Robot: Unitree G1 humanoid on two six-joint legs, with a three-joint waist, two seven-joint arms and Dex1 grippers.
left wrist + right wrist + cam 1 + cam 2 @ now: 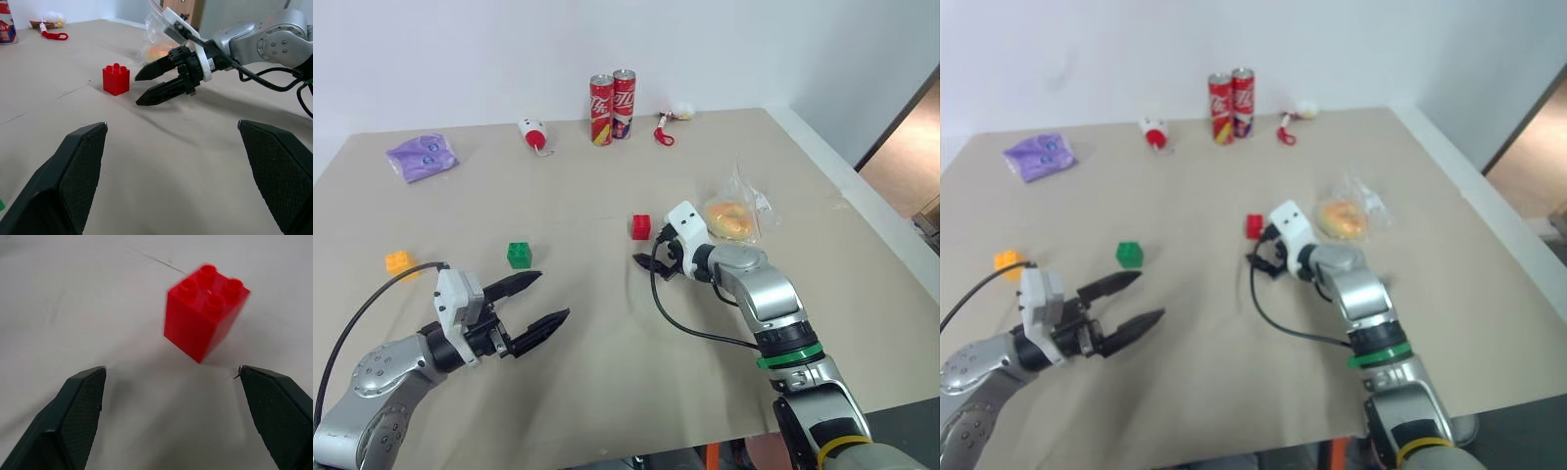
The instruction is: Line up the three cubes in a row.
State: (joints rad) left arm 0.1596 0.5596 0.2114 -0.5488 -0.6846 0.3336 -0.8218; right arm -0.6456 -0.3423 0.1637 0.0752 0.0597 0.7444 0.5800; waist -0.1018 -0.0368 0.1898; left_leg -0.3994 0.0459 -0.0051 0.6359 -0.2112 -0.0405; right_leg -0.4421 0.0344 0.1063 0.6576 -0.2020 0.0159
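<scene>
Right gripper (pixel 649 252) nears red cube (pixel 641 227).
Both grippers gape empty; left gripper (pixel 538 299) sits at seven o'clock of it.

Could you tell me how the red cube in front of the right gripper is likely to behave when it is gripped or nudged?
The red cube looks like hard moulded plastic, so it should stay rigid between the right gripper's open fingers. It stands taller than wide, so a high push might tip it. Its flat base should stop it rolling, though its smooth, glossy sides could slip in an off-centre grip.
</scene>
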